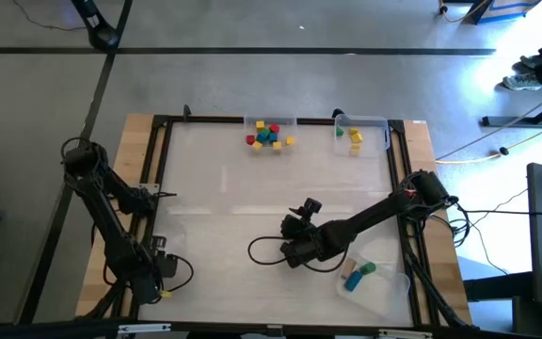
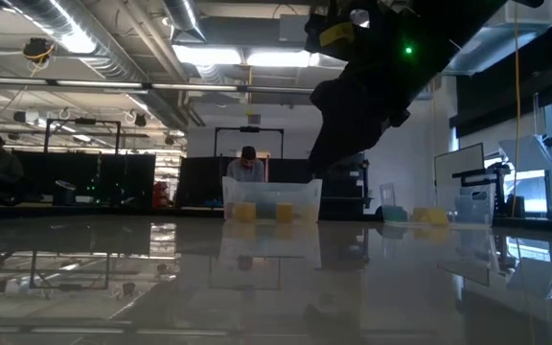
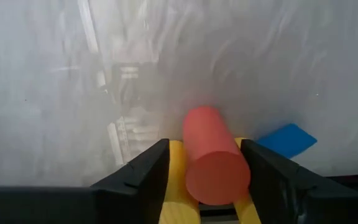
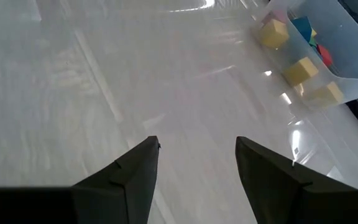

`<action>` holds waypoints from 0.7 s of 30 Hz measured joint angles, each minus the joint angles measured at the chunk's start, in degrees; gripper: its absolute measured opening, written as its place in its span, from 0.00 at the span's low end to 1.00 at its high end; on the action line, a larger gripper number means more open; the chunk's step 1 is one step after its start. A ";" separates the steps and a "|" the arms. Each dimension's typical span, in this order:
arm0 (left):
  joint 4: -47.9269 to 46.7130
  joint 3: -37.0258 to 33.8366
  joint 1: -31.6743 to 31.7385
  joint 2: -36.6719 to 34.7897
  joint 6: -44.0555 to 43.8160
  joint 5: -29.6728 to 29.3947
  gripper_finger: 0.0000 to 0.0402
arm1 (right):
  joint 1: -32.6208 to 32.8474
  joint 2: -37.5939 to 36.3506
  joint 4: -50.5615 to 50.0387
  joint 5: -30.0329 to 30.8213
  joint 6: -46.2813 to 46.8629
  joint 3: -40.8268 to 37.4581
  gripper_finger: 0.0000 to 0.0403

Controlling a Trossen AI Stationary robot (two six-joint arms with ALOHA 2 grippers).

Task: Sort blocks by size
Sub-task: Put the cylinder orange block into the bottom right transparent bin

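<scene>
left gripper: the left gripper is still closing on a red cylinder. Its jaws are on either side of it, not yet tight, and the flat end faces back at the wrist camera. From above, that arm is folded up by the table's left edge, towards the front corner.

right gripper: the right gripper has its jaws well apart with nothing in them. It's hanging over bare table around the middle, nearer the front edge.

blocks: most of the blocks are piled in a clear tray at the middle of the back edge. A few yellow ones are in a second tray at the back right corner. A blue one and a green one are in a third tray by the front right corner.

handling: they're probably light, stiff and not fragile, so a fumble only costs time. The cylinder could roll or twist out of flat jaws, so pinching across its middle seems safest. Cubes are better taken on two opposite flat faces. The smooth, glossy table might let a nudged block skate.

labels: there's no brand or readable writing on the blocks or trays.
</scene>
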 joint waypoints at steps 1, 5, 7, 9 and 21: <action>-0.03 0.00 -0.02 0.00 0.04 0.00 0.44 | 0.00 0.00 0.00 0.00 0.00 0.00 0.53; 0.00 0.00 -0.02 0.00 -0.01 0.01 0.34 | 0.00 0.00 0.00 0.00 0.00 0.00 0.53; -0.05 0.00 0.00 -0.08 -0.52 0.01 0.30 | 0.00 0.00 0.00 0.00 0.00 0.00 0.53; -0.05 0.02 0.17 -0.09 -0.60 0.01 0.28 | 0.00 0.00 0.00 0.00 0.00 0.00 0.53; -4.17 7.21 6.72 -5.01 0.06 -1.09 0.29 | 0.91 -2.00 -2.41 -6.74 -2.99 2.08 0.53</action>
